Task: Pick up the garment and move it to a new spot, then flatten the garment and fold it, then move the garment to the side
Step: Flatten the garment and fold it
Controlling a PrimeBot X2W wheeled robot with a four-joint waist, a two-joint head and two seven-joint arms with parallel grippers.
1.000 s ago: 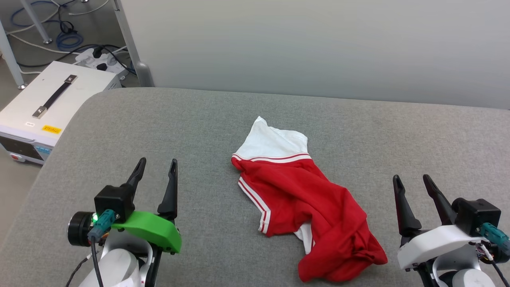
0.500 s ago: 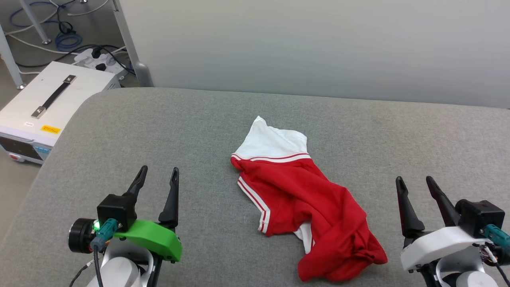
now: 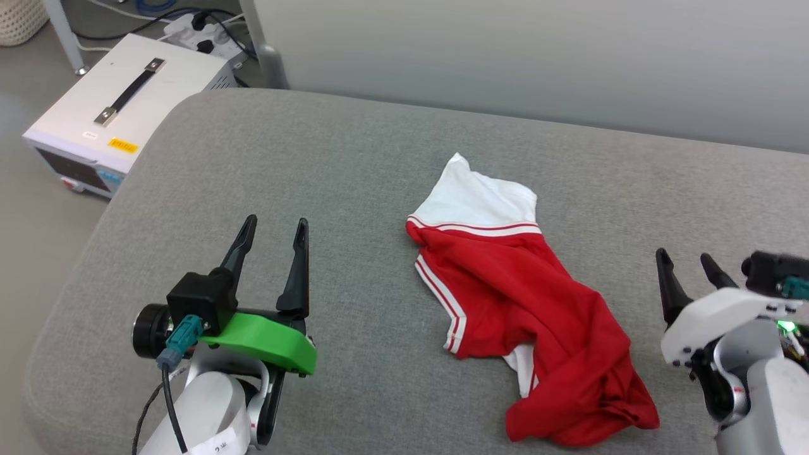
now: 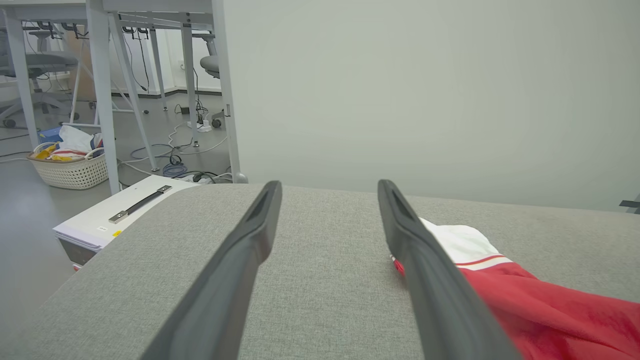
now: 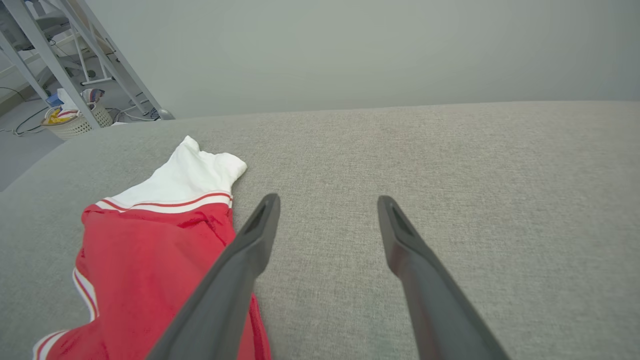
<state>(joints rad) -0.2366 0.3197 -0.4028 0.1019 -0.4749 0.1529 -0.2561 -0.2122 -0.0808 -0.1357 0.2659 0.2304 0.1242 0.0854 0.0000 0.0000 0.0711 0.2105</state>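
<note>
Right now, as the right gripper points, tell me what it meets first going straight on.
Probably the bare grey surface. The right gripper aims at open fabric, and the garment lies off to its left, outside the fingers. Depth is unclear.

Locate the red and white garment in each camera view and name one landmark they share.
Head view: garment centre-right, crumpled on the grey surface.
Left wrist view: garment in the lower right corner.
Right wrist view: garment lower left.
Shared landmark: pale woven basket on the floor, left side in all three.
</note>
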